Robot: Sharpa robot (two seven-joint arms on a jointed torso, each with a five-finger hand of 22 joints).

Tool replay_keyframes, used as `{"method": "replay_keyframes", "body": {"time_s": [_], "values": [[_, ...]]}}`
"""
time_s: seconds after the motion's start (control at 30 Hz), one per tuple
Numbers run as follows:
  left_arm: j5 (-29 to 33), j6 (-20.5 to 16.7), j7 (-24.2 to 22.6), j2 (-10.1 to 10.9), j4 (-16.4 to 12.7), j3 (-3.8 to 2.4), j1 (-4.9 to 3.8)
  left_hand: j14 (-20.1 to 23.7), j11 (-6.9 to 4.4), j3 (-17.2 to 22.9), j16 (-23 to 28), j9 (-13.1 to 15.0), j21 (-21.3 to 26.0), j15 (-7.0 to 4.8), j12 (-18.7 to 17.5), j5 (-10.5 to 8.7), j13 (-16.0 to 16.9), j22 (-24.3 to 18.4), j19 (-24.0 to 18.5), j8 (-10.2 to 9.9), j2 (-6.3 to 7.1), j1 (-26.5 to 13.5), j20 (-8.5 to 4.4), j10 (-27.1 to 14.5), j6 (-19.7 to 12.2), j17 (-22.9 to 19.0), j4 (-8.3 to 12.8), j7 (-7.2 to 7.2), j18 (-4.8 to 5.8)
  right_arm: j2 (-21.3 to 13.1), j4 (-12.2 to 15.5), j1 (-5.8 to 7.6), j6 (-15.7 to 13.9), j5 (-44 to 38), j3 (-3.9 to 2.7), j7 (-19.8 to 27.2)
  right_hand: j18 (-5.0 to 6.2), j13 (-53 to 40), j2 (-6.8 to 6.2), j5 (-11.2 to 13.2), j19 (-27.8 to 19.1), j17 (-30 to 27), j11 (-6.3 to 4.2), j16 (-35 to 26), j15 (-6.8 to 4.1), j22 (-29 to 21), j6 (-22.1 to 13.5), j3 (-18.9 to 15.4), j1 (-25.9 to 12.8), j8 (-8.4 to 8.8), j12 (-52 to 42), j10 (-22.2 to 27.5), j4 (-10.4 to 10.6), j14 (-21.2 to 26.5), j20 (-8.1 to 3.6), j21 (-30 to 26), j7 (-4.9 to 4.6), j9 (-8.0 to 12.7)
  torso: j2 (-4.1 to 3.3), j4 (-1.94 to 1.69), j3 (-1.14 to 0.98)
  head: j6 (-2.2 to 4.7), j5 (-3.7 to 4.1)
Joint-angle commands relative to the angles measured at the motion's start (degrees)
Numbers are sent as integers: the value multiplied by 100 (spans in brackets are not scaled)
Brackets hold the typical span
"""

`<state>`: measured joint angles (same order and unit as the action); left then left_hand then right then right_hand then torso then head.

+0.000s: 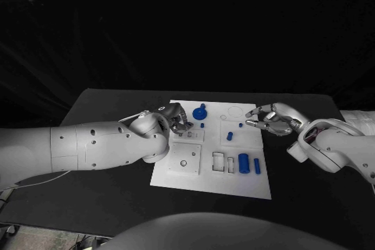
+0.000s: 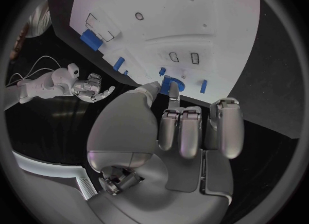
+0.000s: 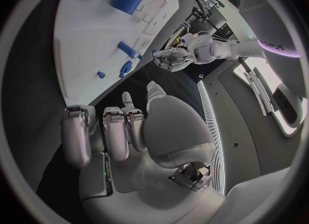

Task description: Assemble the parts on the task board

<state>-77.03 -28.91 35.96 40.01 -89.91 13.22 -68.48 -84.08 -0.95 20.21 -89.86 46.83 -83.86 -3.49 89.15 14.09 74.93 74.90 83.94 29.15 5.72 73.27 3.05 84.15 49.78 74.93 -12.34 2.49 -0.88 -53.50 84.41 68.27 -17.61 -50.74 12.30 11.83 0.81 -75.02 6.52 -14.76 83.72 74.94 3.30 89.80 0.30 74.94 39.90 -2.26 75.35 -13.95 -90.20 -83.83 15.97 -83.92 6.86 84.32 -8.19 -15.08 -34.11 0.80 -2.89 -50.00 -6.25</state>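
Observation:
The white task board (image 1: pixel 187 177) lies mid-table. On it are a blue knob piece (image 1: pixel 201 113), a small blue peg (image 1: pixel 230 135), a thick blue cylinder (image 1: pixel 244 163) and a thin blue bar (image 1: pixel 256 165). My left hand (image 1: pixel 176 122) hovers over the board's far left part. Most of its fingers are curled in, and its thumb and forefinger (image 2: pixel 172 92) seem to hold a blue piece (image 2: pixel 167 81). My right hand (image 1: pixel 270 120) hangs at the board's far right edge, its fingers (image 3: pixel 106 131) curled with nothing in them.
Rectangular slots (image 1: pixel 219 161) and a round hole (image 1: pixel 183 164) are cut into the board's near half. A faint ring (image 1: pixel 234 110) marks its far right corner. Black table (image 1: pixel 102 196) surrounds the board on every side.

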Motion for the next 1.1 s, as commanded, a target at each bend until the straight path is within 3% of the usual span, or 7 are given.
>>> {"method": "replay_keyframes", "body": {"time_s": [0.03,0.53,0.87,1.1], "values": [[-482,96,-37,-57,46,1,80,-592,-43,-21,-14,1142,5,-52,-20,24,1378,1258,210,73,-29,34,-54,460,-36,1507,-58,-7,-76,13,4,-9,37,22,1,75,113,-1498,12,31,24,1506,25,20,37,1250,-47,17,41,35,20,-617,10,-608,19,-20,-9,7,2,22,-8,0,-42],[-722,-369,-68,-293,291,-11,391,-592,-57,-106,-14,1229,-7,-64,-21,53,1375,1269,225,262,-34,5,-67,458,-104,1507,-201,-22,-72,18,-2,-27,66,26,1,84,118,-1498,18,18,6,1506,28,20,42,1243,-72,31,72,46,20,-617,-2,-608,23,-38,-11,13,-1,78,-25,0,-104],[-749,-572,-114,-336,376,-14,469,-592,-45,-131,-14,1214,6,-61,-52,75,1337,1270,221,277,-25,24,-67,421,-269,1507,-303,3,-74,-5,-3,-36,73,31,1,91,121,-1498,19,-5,-6,1506,30,20,44,1238,-82,44,103,50,20,-617,-16,-608,25,-51,-12,15,-5,100,-36,0,-125],[-736,-1138,-387,-299,388,-14,607,-592,-23,-161,-14,1204,10,-43,-74,34,1310,1272,220,289,-19,32,-58,394,-360,1507,-357,29,-74,-10,-4,-41,69,41,1,96,124,-1498,19,-21,-17,1506,31,20,45,1234,-85,49,117,51,20,-617,-22,-608,27,-61,-13,16,-2,111,-42,0,-138]]}}
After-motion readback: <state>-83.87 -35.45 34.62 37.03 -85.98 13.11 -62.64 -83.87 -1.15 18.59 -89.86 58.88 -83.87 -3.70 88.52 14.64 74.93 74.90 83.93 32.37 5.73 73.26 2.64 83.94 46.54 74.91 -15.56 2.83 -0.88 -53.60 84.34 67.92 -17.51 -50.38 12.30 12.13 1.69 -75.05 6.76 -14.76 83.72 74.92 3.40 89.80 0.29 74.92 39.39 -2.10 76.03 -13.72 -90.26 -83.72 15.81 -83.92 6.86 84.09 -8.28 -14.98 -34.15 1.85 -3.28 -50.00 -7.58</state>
